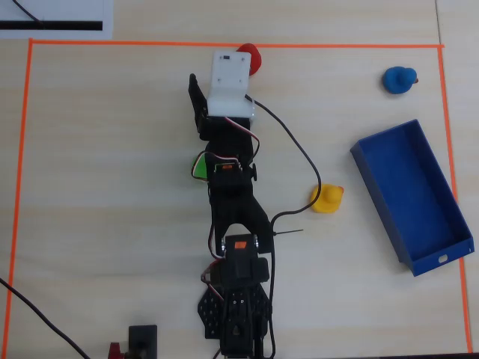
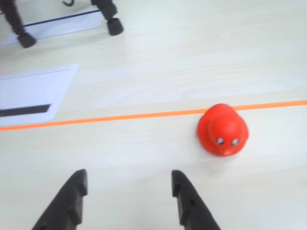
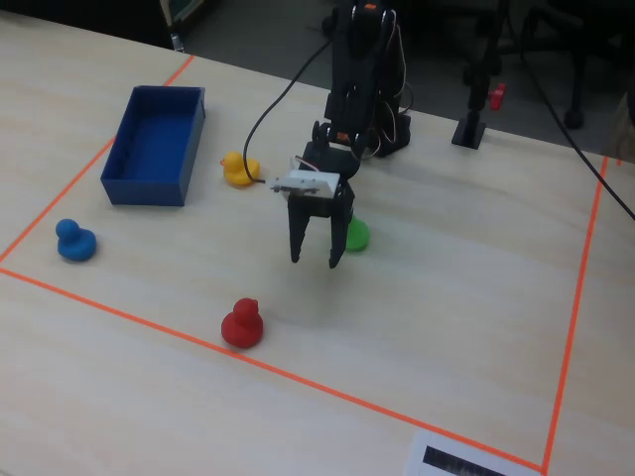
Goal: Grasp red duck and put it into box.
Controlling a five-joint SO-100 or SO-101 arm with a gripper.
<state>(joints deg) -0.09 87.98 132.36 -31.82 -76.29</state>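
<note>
My end effector [image 2: 128,191] hung spread and empty; the red duck [image 2: 223,130] sat off to its right, so descending straight risked missing or nudging it.

Even, bright indoor light is spread across the pale wooden table [image 3: 476,297], with no harsh glare seen. Only a faint, soft shadow is cast beneath the red duck [image 2: 223,130] in the wrist view. That view is slightly soft, and blur is strongest at the edges farthest from the duck. The overhead and fixed views are sharper.
</note>
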